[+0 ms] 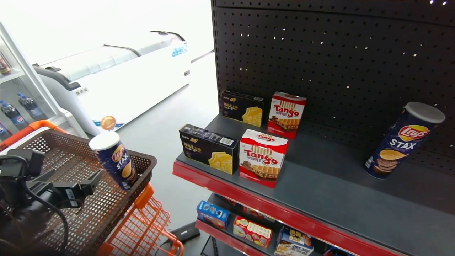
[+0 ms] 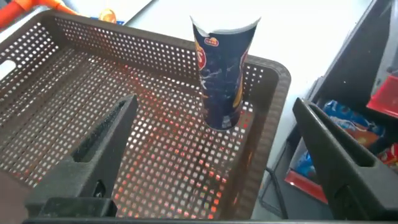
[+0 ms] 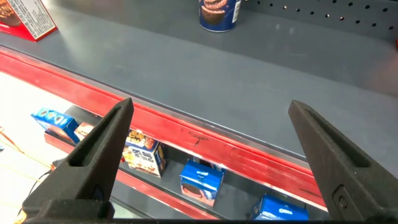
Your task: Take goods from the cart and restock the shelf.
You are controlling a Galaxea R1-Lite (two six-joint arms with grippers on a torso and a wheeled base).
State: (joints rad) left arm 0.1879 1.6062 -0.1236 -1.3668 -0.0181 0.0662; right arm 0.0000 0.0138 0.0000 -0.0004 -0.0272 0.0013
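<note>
Start with the big shelf (image 1: pixel 334 192). Its top board has dark boxes (image 1: pixel 209 148) and red and white wafer boxes (image 1: pixel 262 157) on the left. One chips can (image 1: pixel 402 141) leans on the back wall at the right, and there is bare room between them. Your cart basket (image 1: pixel 53 213) sits to the left of the shelf, and in its corner nearest the shelf stands the can to restock (image 1: pixel 113 160). It looks a bit tilted, but it is hard to tell if it leans on the basket wall. Your left hand (image 2: pixel 214 112) is over the basket, open wide and holding nothing, and the can is a little way ahead of its fingers. Your right hand (image 3: pixel 211 109) is open wide too, empty, over the shelf's red front edge. So I think you are at the picking step. Next, slide the left hand forward until a finger is on each side of the can. Squeeze at its middle, then lift it higher than the basket wall.
</note>
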